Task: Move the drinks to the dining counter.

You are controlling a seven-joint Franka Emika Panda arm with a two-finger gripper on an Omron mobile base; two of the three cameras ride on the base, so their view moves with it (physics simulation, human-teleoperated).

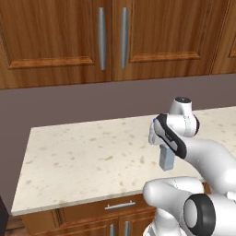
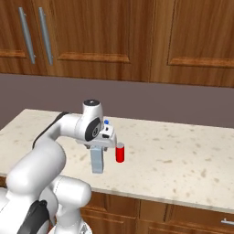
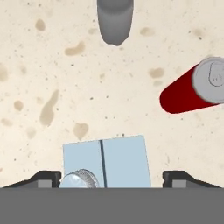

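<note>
— Progress in the left base view? What did it show?

— Little. The carton stood on the speckled table at right of centre, under the arm's wrist, below wooden cabinets. No sink or stools were there, so I judged this was not the dining counter.

— And the right base view?

— The end effector hung directly over the carton at centre frame, with the red can upright just beside it to the right. A blue cap peeked behind the wrist, probably the water bottle.

— Hand view?

— Both fingertips sat wide apart, released, flanking the carton's top at the bottom edge. The can lay at right, a grey shape at top.

— So?

— Nothing looked delivered; all three drinks seemed left to move.
</note>
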